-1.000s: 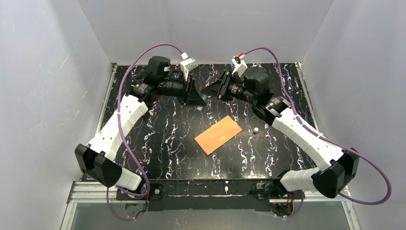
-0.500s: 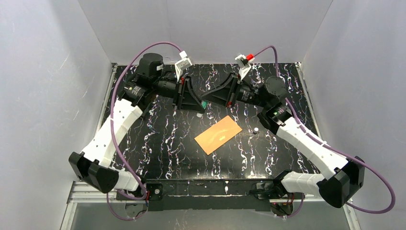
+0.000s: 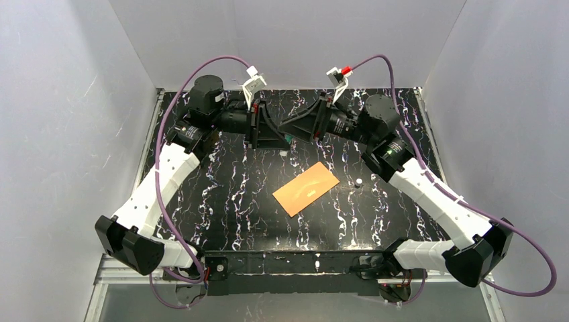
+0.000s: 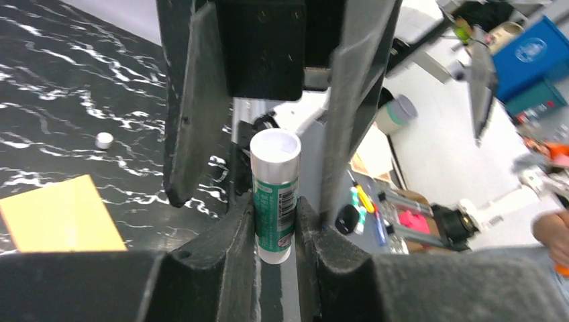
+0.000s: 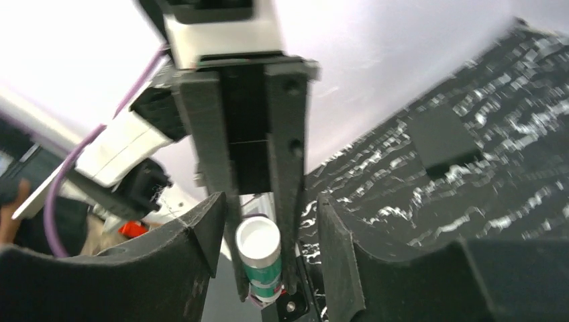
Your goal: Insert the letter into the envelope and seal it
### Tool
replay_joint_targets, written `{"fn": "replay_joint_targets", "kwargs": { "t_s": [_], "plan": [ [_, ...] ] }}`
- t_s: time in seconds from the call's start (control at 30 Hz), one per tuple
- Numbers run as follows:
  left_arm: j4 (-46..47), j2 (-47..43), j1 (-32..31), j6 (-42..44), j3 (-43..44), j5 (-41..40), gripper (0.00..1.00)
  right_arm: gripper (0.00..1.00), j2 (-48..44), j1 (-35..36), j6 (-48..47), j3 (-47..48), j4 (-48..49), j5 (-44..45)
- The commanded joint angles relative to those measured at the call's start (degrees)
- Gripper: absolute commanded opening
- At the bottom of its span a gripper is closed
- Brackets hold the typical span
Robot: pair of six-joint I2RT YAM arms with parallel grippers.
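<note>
The orange-brown envelope (image 3: 306, 188) lies flat mid-table and also shows in the left wrist view, envelope (image 4: 60, 215). The letter is not in view. Above the back of the table my left gripper (image 3: 284, 139) is shut on a green-and-white glue stick (image 4: 274, 194), gripped around its labelled body. My right gripper (image 5: 268, 208) faces it head-on. Its jaws are open and stand on either side of the glue stick (image 5: 258, 251) and the left fingers (image 5: 211, 134), with a gap on both sides.
A small white cap-like piece (image 3: 359, 182) lies right of the envelope, and the glue stick's white end shows beneath the grippers. White walls close in the black marbled table (image 3: 221, 201) on three sides. Both arms arch over the back half.
The two grippers still overlap at the tips. The right gripper's jaws have widened around the glue stick's end. The envelope has not moved.
</note>
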Motion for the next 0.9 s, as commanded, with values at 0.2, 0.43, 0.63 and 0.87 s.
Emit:
{"fn": "replay_joint_targets", "kwargs": {
  "t_s": [0.2, 0.43, 0.63, 0.87],
  "plan": [
    [-1.0, -0.54, -0.09, -0.21, -1.29, -16.07, 0.0, 0.18, 1.4, 0.18, 2.11, 0.76, -8.3, 11.09],
    [1.88, 0.54, -0.09, -10.55, -3.1, -20.67, 0.37, 0.01, 3.68, 0.18, -0.35, 2.28, -10.54, 9.4],
    [13.17, -0.67, 0.17, -20.55, -8.68, -22.77, 0.1, 0.02, 4.62, 0.18, 1.17, 2.72, -9.92, 8.71],
    [5.52, -1.52, 1.02, -22.73, -11.11, -35.89, 0.0, 0.83, 0.61, 0.18, -0.13, 1.59, -13.71, 22.8]
  ]
}}
